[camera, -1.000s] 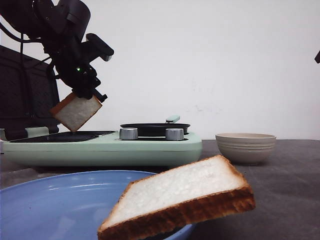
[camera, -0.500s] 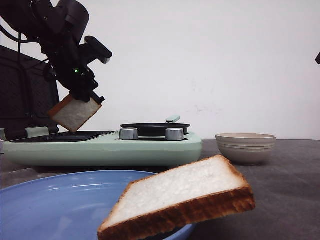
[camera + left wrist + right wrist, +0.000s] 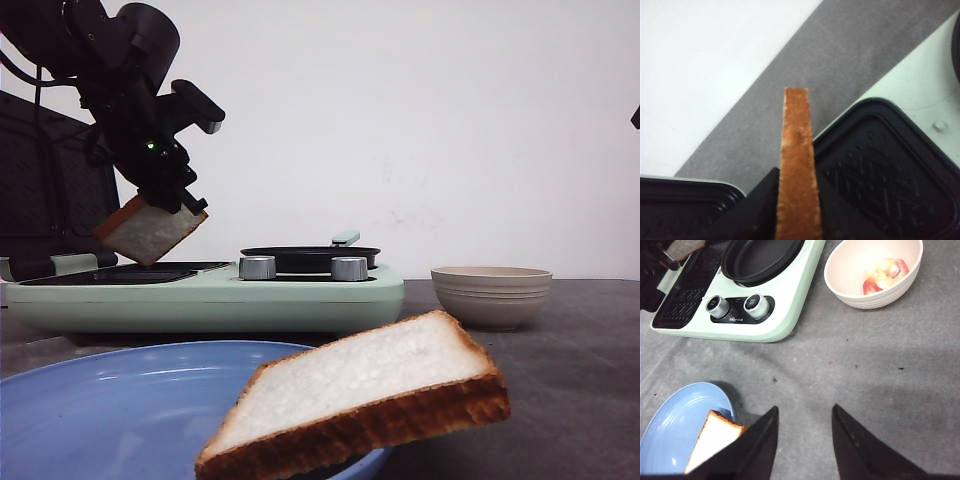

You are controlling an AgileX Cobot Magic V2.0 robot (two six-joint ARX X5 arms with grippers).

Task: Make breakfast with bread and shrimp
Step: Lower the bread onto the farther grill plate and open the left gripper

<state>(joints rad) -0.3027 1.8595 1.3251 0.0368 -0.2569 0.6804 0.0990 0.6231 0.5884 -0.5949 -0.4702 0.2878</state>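
My left gripper [image 3: 172, 205] is shut on a slice of bread [image 3: 148, 230] and holds it tilted just above the black grill plate [image 3: 120, 272] of the green cooker [image 3: 215, 295]. In the left wrist view the slice's brown crust edge [image 3: 797, 165] stands between the fingers over the grill plate [image 3: 890, 175]. A second bread slice [image 3: 365, 395] leans on the blue plate [image 3: 110, 410]; it also shows in the right wrist view [image 3: 712, 440]. The shrimp [image 3: 885, 274] lie in the beige bowl [image 3: 860, 292]. My right gripper [image 3: 805, 412] is open and empty above the grey table.
A round black pan [image 3: 310, 256] sits on the cooker's right half, behind two silver knobs [image 3: 258, 267]. The beige bowl [image 3: 490, 295] stands to the right of the cooker. A dark mesh panel [image 3: 50, 200] stands at the far left.
The left gripper has tilted the held bread slice flatter and shifted it slightly left, over the grill plate. The right arm has not moved.
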